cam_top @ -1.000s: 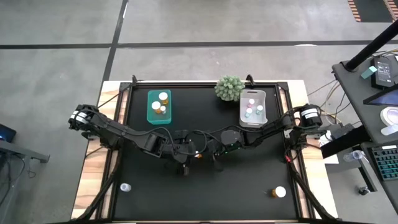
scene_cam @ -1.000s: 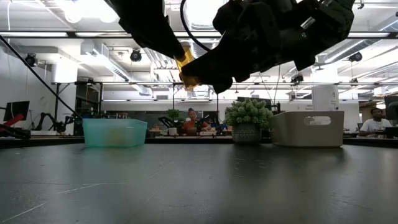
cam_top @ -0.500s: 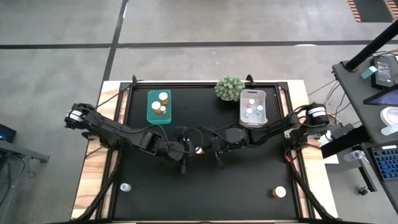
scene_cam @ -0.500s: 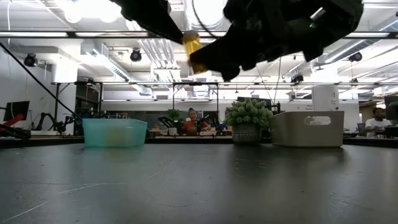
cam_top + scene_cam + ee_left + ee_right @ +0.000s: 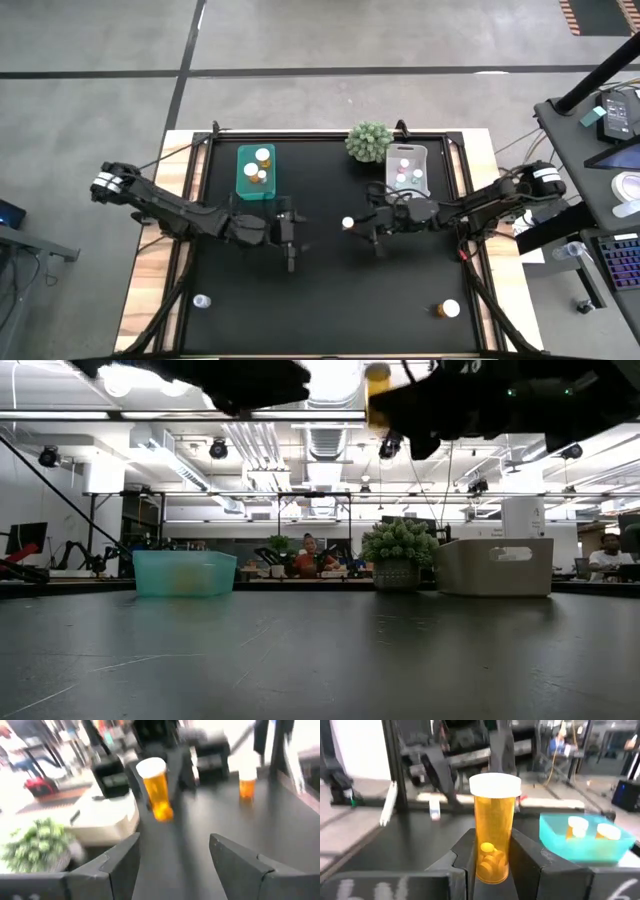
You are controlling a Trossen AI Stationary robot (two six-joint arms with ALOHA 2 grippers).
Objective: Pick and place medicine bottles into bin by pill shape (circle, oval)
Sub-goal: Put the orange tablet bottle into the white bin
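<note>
Bottle [image 5: 493, 840] now in right fingers [image 5: 525, 855], left fingers [image 5: 120, 865] apart.

A spiky green plant ball [image 5: 369, 141] sits beside the grey bin [image 5: 407, 173].

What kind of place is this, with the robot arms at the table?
Probably a robotics lab in an open-plan workspace: a black table with sorting bins, exposed ceiling ducts and strip lights, and people seated at desks in the background.
</note>
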